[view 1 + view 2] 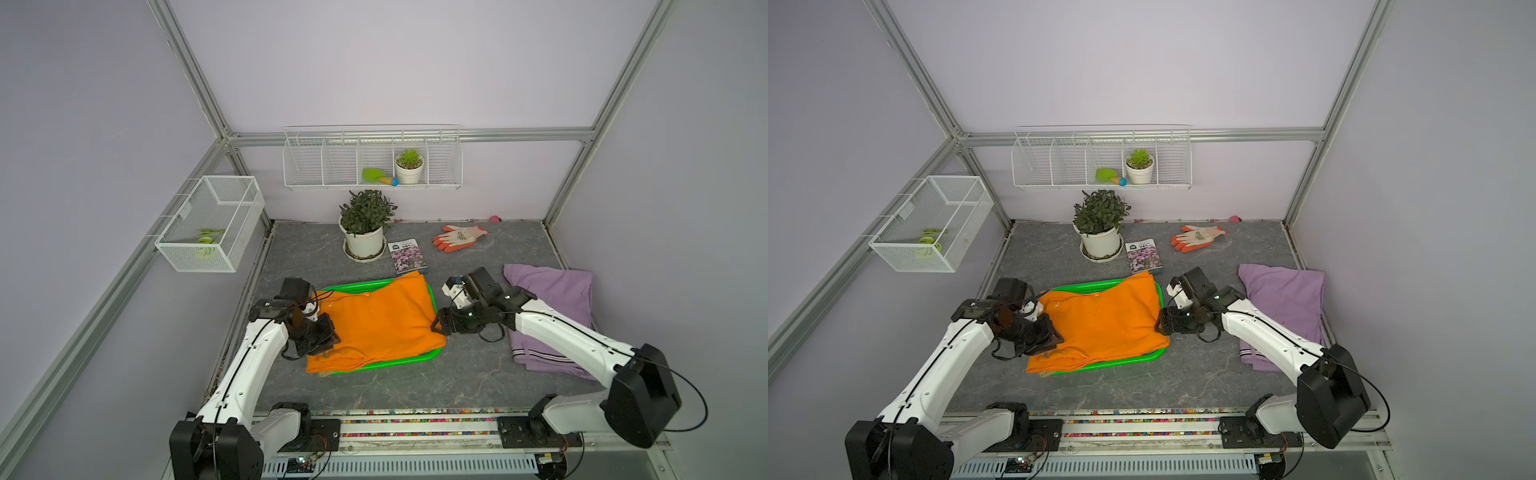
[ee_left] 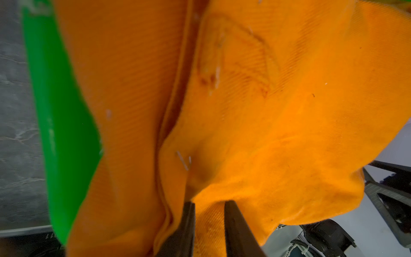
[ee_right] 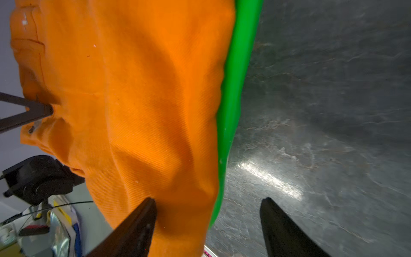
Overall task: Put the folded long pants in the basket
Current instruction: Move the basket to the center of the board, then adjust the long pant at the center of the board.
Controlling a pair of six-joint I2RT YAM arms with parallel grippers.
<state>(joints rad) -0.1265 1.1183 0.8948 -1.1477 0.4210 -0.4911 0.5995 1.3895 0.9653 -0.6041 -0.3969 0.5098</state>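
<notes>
The left gripper (image 2: 209,213) is clenched on a raised fold of the bright orange folded cloth trousers (image 2: 278,115). The fold is pinched between its two dark fingers (image 2: 185,231) at the cloth's edge nearest that arm. Out from the grip, toward the right arm, the orange trousers spread over the shallow bright green perforated plastic basket (image 1: 357,286) and cover nearly all of it. Only strips of its rim show along the far, near and right sides. Just beside the left gripper, on the near side, a corner of the cloth hangs past the rim onto the grey stone-patterned tabletop (image 1: 415,386).

The right gripper (image 3: 209,201) is released, its jaws spread wide with nothing between them but air. One fingertip is over the orange cloth's edge and the other over bare tabletop, with the green basket rim running between. Whether that fingertip touches the cloth cannot be told.

Behind the right gripper, partly under its arm, the lilac folded cloth trousers with a striped waistband (image 1: 557,299) lie on the tabletop, apart from the green basket.

Farther out toward the back wall are a flower-printed seed packet (image 1: 407,257) just beside the orange cloth's far corner, a leafy plant in a white pot (image 1: 365,232), and an orange-and-white glove (image 1: 457,237).
</notes>
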